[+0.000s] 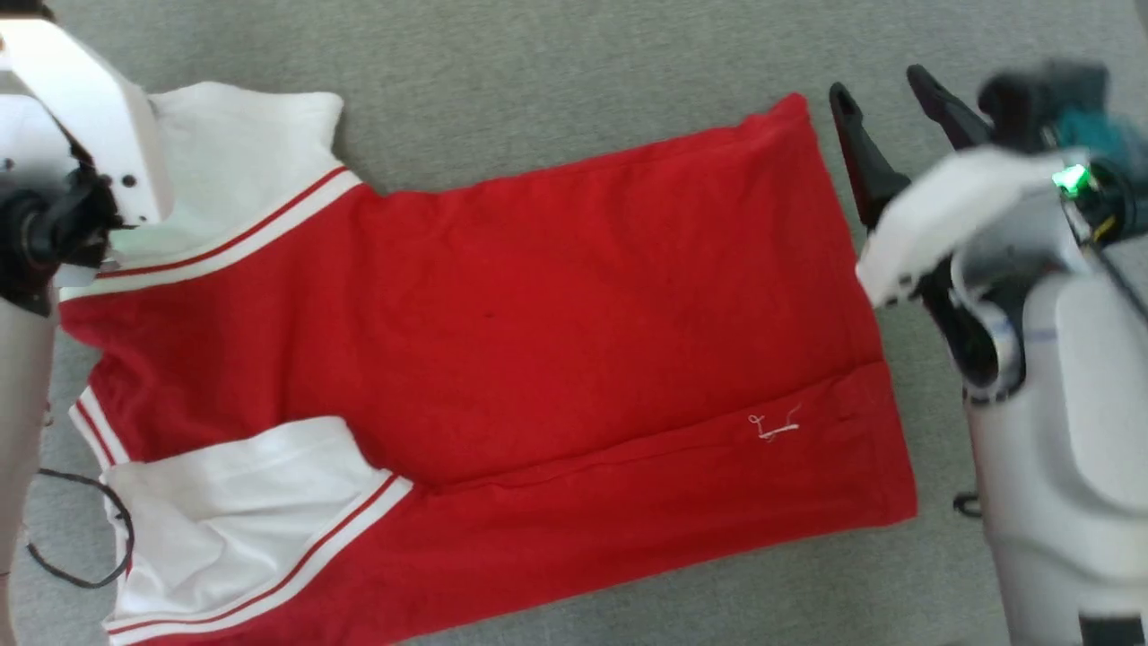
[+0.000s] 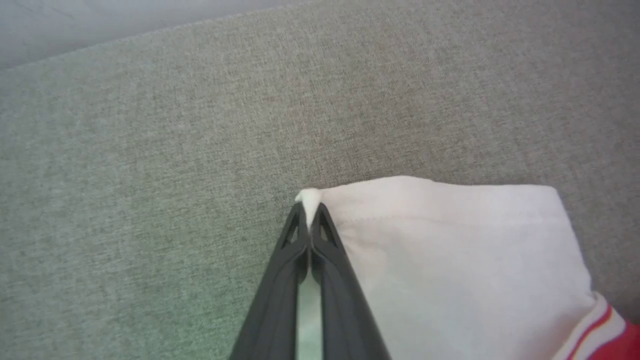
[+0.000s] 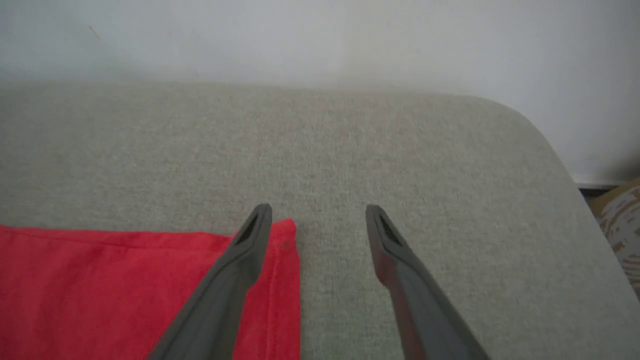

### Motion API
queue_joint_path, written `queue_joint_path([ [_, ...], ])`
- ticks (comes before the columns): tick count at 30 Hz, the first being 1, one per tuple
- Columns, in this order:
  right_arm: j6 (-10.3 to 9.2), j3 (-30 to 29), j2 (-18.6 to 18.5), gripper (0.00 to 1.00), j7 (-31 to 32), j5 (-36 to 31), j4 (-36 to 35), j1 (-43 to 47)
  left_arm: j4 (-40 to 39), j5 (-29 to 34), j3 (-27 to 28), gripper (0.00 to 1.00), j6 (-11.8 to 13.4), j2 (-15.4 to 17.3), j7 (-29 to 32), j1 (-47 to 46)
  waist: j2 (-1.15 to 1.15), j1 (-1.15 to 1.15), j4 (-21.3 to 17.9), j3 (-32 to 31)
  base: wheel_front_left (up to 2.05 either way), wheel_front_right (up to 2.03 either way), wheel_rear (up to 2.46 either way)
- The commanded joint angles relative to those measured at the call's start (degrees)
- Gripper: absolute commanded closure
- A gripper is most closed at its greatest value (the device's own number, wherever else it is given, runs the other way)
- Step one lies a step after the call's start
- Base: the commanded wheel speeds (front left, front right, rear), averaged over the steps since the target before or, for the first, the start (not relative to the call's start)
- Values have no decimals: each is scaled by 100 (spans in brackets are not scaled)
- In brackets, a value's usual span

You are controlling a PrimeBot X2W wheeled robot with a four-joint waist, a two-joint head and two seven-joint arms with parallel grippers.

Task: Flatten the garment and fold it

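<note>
Garment (image 1: 538,314) lies spread on a grey fabric surface (image 1: 538,72), across the centre of the head view. Hem end points to 3 o'clock, both sleeves to 9 o'clock. Upper sleeve (image 1: 242,152) sits at 10 o'clock, white with thin red stripes; lower sleeve (image 1: 242,511) at 8 o'clock. A long crease runs down the body from 7 toward 3 o'clock, with a loose white thread (image 1: 776,429) beside it near the hem.

Left pincer (image 2: 310,212) is clamped on the outer corner of the upper sleeve; a tuft of white cloth pokes past its tips.

Right pincer (image 1: 879,90) stands spread wide at 2 o'clock, by the far hem corner. In the right wrist view one finger (image 3: 240,260) crosses the red corner and the other is over bare grey surface. Contact with the cloth: none.

Black cable (image 1: 90,529) loops at 8 o'clock.
</note>
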Motion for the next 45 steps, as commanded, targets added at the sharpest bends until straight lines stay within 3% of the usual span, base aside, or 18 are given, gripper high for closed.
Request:
queue_joint_path([
  [1, -6, -36, 11, 0, 389, -34, 233, -246, -29, 14, -34, 100, -56, -56, -73, 54, 0, 0, 104, 26, 0, 0, 0],
  [5, -6, 50, 11, 0, 1513, -233, 782, -764, -35, 17, -103, 100, -148, -149, -203, -39, 0, 0, 224, 80, 0, 0, 0],
  [12, -6, 126, 11, 0, 2815, -559, 1405, -1322, 5, 6, -187, 100, -274, -247, -370, -142, 0, 0, 359, 180, 0, 0, 0],
  [13, -6, 112, 11, 30, 3020, -586, 1485, -1354, 15, 6, -196, 100, -286, -256, -394, -147, 0, 0, 374, 186, 0, 0, 0],
  [14, -6, 107, 11, 46, 3214, -617, 1542, -1378, 26, 1, -202, 100, -297, -267, -418, -151, 0, 0, 388, 191, 0, 0, 0],
  [16, -6, 105, 11, 96, 3509, -633, 1572, -1394, 45, -12, -207, 100, -321, -296, -493, -154, 0, 0, 416, 190, 0, 0, 0],
  [17, -6, 94, 11, 100, 3594, -635, 1551, -1386, 49, -22, -204, 100, -340, -311, -551, -151, 0, 0, 430, 183, 0, 0, 0],
  [21, -6, 23, 11, 100, 3361, -547, 1303, -1246, 19, 26, -164, 100, -462, -340, -1118, -82, 0, 0, 495, 58, 0, 0, 0],
  [32, -6, -203, 11, 100, 1241, -36, 542, -141, -575, 8, 225, 100, -487, -523, -3328, 1182, 0, 0, 752, -854, 0, 0, 0],
  [39, -6, -371, 10, 100, 479, 46, 211, 793, -1512, -297, 495, 100, -208, -623, -3777, 2604, 0, 0, 1020, -1484, 0, 0, 0],
  [45, -6, -548, -30, 100, 306, 62, 117, 1527, -2324, -618, 682, 100, 92, -724, -3845, 3924, 0, 0, 1213, -1790, 0, 0, 0],
])
